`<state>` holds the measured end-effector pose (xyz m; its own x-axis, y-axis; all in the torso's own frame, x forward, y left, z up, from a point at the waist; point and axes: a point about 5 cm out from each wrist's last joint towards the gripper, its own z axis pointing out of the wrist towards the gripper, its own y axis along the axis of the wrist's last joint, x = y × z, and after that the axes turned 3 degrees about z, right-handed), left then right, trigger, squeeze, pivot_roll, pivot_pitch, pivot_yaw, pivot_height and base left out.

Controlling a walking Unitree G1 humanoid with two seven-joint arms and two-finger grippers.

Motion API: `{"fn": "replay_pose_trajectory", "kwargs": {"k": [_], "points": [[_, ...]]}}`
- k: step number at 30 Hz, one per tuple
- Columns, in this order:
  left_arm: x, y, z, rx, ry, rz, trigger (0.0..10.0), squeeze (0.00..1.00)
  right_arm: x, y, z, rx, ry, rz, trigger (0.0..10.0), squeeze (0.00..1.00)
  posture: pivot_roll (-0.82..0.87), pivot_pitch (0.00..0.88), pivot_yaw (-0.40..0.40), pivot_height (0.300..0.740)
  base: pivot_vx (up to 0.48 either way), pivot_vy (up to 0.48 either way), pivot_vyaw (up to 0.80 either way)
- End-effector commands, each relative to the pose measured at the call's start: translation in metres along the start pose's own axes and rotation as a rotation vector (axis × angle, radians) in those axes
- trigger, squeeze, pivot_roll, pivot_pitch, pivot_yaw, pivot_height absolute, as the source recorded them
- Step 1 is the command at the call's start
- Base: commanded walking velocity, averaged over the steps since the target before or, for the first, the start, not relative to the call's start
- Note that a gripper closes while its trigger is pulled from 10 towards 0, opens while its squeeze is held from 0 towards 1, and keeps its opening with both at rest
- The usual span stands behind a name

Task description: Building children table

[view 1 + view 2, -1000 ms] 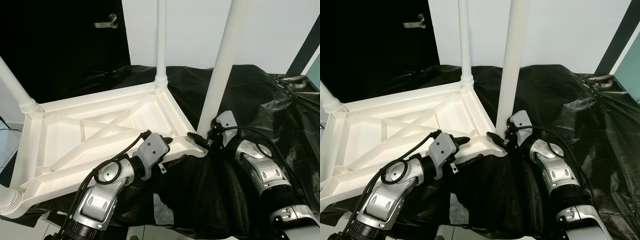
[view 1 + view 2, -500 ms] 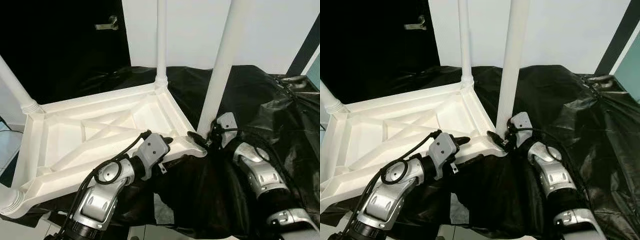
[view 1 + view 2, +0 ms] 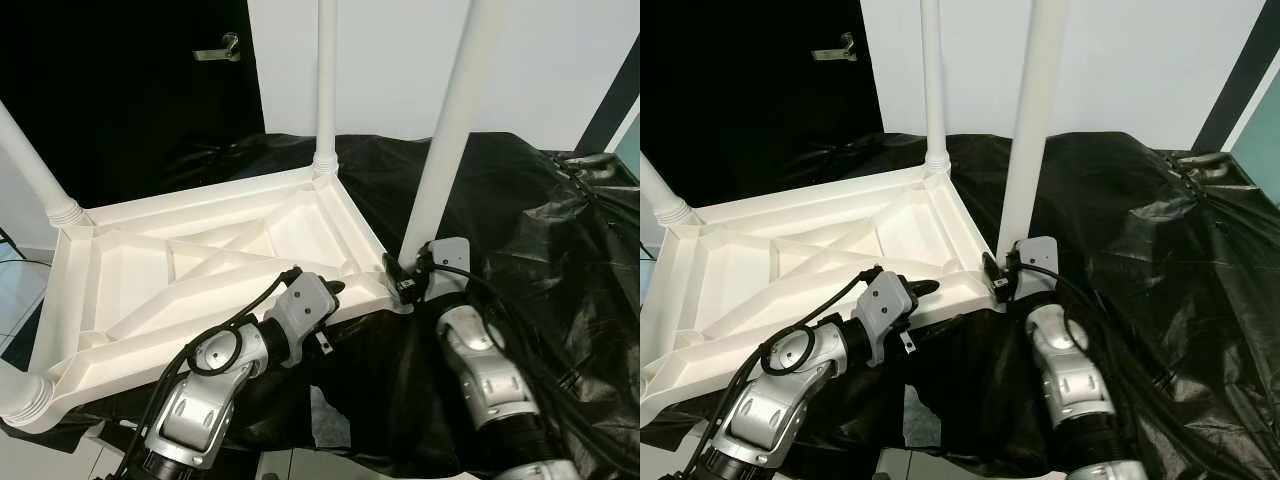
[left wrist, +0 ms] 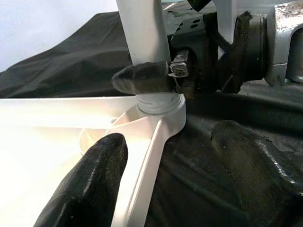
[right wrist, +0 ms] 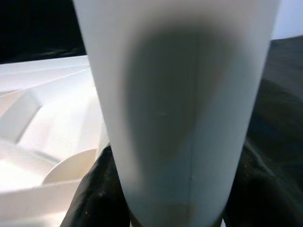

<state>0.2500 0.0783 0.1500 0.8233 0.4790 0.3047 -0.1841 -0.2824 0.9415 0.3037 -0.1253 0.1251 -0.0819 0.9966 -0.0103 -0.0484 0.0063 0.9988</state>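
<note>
Near-corner table leg (image 3: pixel 448 130): stands upright in its socket on the upturned tabletop (image 3: pixel 200 270), long axis vertical, clasped at its base by my right gripper (image 3: pixel 408 283); left gripper (image 4: pixel 189 156) parted, unloaded, straddling the tabletop's edge beside that socket.

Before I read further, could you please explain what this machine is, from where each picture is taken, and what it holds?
It is a humanoid robot with two silver arms. The two wide pictures come from cameras in its head; the two close ones from its wrists. A white plastic table top lies upside down on black sheeting, legs pointing up. The right gripper clamps the base of the near leg, at its corner socket. The left gripper is open, its fingers either side of the table's rim beside that corner.
</note>
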Motion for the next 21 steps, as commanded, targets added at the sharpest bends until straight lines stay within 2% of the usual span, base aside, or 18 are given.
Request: {"fn": "replay_pose_trajectory", "kwargs": {"k": [1, 5, 17, 18, 19, 21], "points": [[-0.001, 0.002, 0.001, 0.005, 0.023, 0.007, 10.0, 0.0, -0.007, -0.008, -0.005, 0.045, -0.127, 0.005, 10.0, 0.0, 0.07, 0.0, -0.002, 0.74, 0.0, 0.0, 0.0], [-0.002, 0.001, 0.001, 0.004, 0.019, 0.005, 10.0, 0.0, 0.005, -0.006, -0.006, 0.038, -0.103, 0.022, 10.0, 0.0, 0.06, 0.0, -0.004, 0.74, 0.0, 0.0, 0.0], [-0.002, 0.001, 0.001, 0.006, 0.013, 0.011, 10.0, 0.0, 0.008, -0.004, -0.009, 0.049, -0.129, 0.004, 10.0, 0.0, 0.06, 0.0, -0.003, 0.74, 0.0, 0.0, 0.0], [-0.002, 0.001, 0.001, 0.006, 0.013, 0.011, 10.0, 0.0, 0.008, -0.004, -0.01, 0.048, -0.134, 0.003, 10.0, 0.14, 0.06, 0.0, -0.003, 0.74, 0.0, 0.0, 0.0], [-0.002, 0.001, 0.001, 0.006, 0.012, 0.011, 10.0, 0.0, 0.007, -0.003, -0.01, 0.042, -0.134, -0.007, 10.0, 1.0, 0.06, 0.0, -0.003, 0.74, 0.0, 0.0, 0.0], [-0.002, 0.001, 0.001, 0.006, 0.012, 0.011, 10.0, 0.0, 0.006, -0.002, -0.011, 0.033, -0.13, -0.022, 10.0, 1.0, 0.06, 0.0, -0.003, 0.74, 0.0, 0.0, 0.0]]}}
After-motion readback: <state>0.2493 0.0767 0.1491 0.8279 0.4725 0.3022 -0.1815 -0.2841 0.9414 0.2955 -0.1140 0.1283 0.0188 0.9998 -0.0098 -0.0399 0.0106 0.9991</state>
